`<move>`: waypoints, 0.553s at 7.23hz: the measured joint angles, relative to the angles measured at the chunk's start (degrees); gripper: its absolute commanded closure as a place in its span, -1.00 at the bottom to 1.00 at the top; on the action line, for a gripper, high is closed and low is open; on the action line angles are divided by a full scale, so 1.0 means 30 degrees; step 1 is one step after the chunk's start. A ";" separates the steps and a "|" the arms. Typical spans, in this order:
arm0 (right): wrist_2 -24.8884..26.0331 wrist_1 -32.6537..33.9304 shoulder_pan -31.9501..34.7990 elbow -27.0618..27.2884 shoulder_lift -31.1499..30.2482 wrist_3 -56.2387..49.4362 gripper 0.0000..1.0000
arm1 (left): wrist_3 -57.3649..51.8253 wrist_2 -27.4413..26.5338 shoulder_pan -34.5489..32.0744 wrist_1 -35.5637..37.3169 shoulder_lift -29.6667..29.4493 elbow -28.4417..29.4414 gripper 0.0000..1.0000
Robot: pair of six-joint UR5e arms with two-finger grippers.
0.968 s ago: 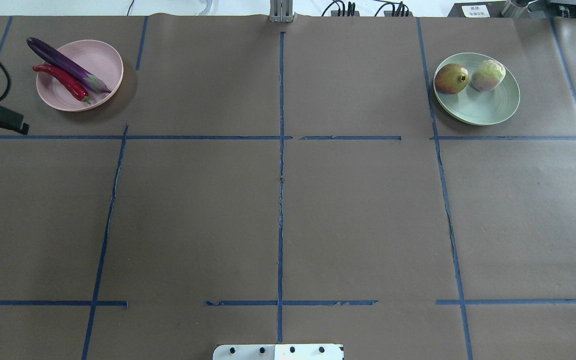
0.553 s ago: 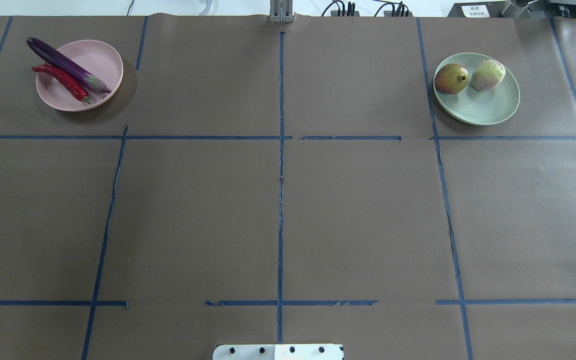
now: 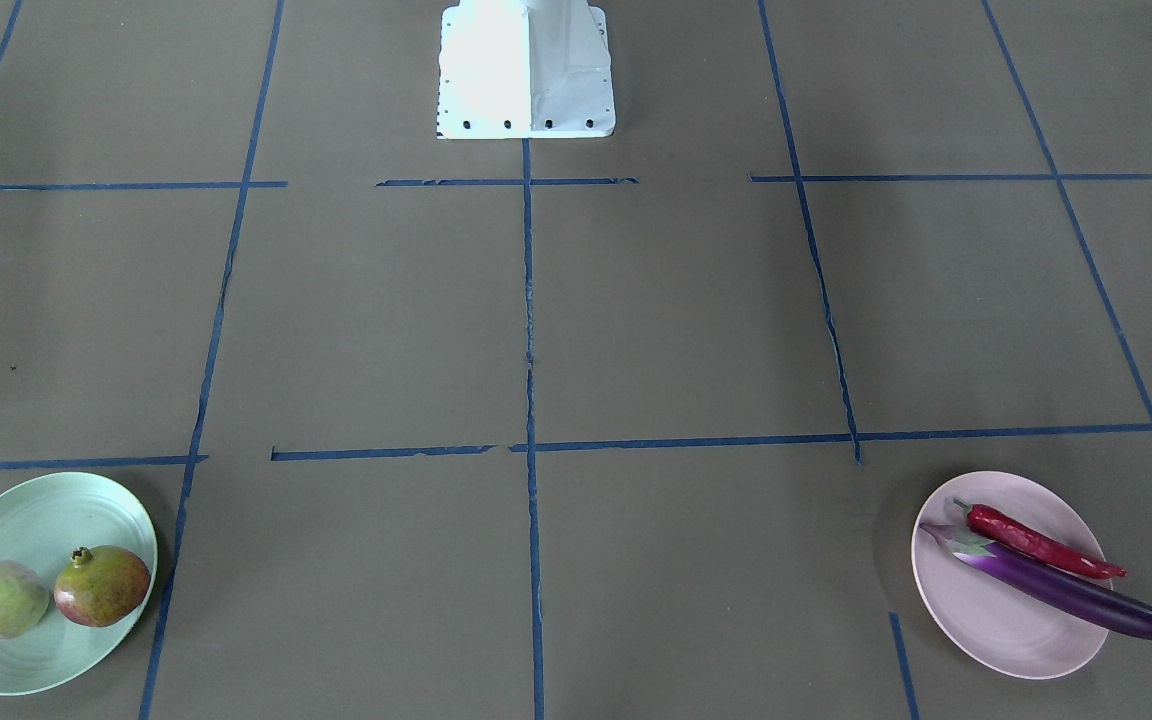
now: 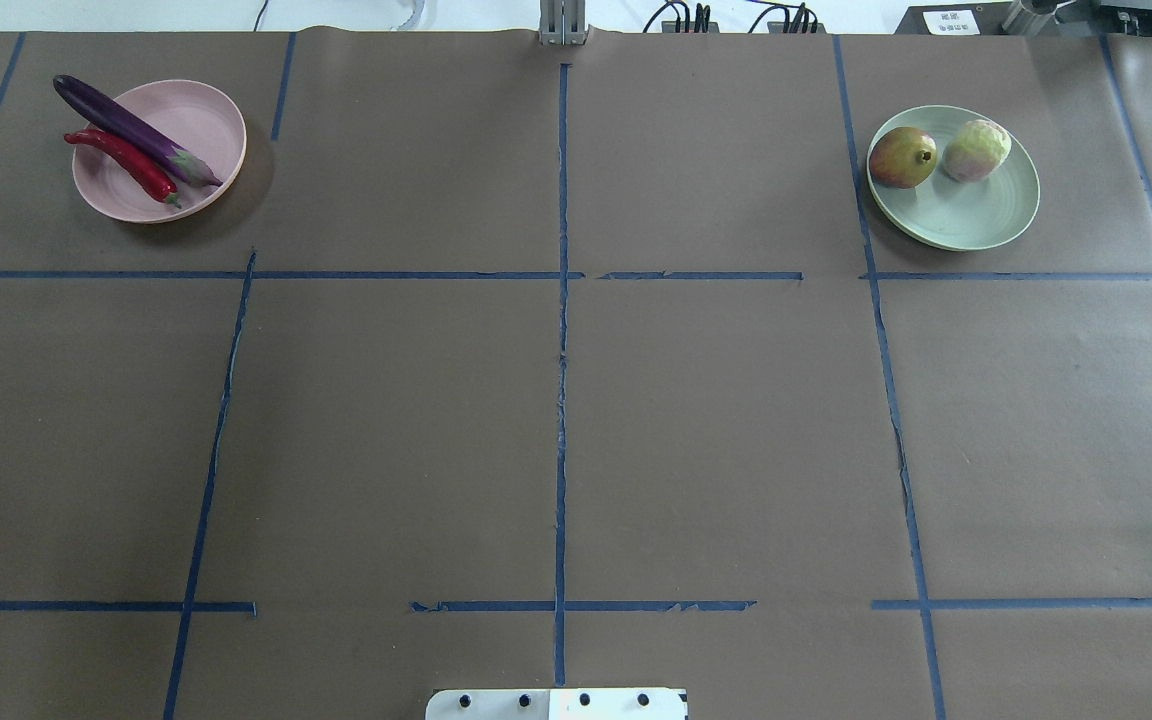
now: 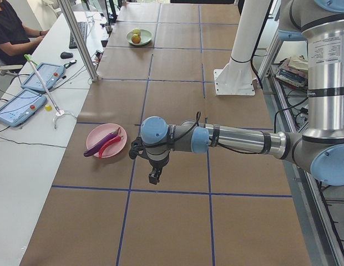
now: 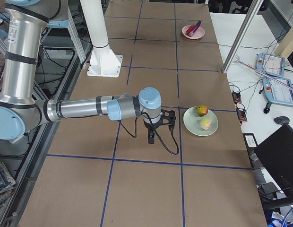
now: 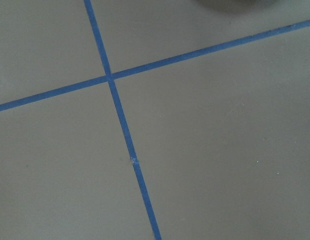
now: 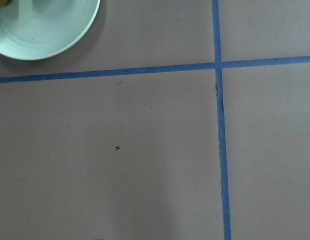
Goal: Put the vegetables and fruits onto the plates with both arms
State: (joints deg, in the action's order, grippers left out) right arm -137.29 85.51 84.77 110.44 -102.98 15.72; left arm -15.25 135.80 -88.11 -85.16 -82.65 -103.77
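Pink plate [image 4: 206, 120], far left corner, pairs eggplant [image 4: 126, 125] with chili [image 4: 126, 160]; green plate [image 4: 976, 215], far right corner, pairs pomegranate [image 4: 902, 157] with green fruit [image 4: 976, 150]: kinds kept apart, so sorting looks done. Left gripper [image 5: 155, 176] and right gripper [image 6: 150, 137] hang nearby; spread or not, cannot tell

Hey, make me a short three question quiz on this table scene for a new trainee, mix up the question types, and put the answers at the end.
1. True or false: the chili pepper lies on the pink plate, alongside the eggplant.
2. What shares the green plate with the pomegranate? A) a banana B) the pale green fruit C) nothing
3. Fill in: the eggplant's ___ end (calyx or tip) overhangs the plate rim.
Key: 1 true; 2 B; 3 tip.
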 measured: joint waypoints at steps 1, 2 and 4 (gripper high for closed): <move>0.0030 0.0005 -0.0004 -0.0027 -0.0055 -0.0015 -1.00 | -0.0315 -0.0405 -0.0125 0.0616 0.0012 -0.0123 -1.00; 0.0090 0.0020 -0.0020 -0.0059 -0.0111 -0.0027 -1.00 | -0.0386 -0.0562 -0.0169 0.1241 0.0028 -0.0092 -1.00; 0.0145 0.0019 -0.0146 -0.0105 -0.0253 -0.0338 -1.00 | -0.0309 -0.0479 -0.0182 0.1673 0.0128 -0.0077 -1.00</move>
State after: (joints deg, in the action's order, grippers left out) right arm -136.86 85.56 84.33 110.12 -103.74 14.70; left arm -16.17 134.37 -88.65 -80.14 -82.26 -104.00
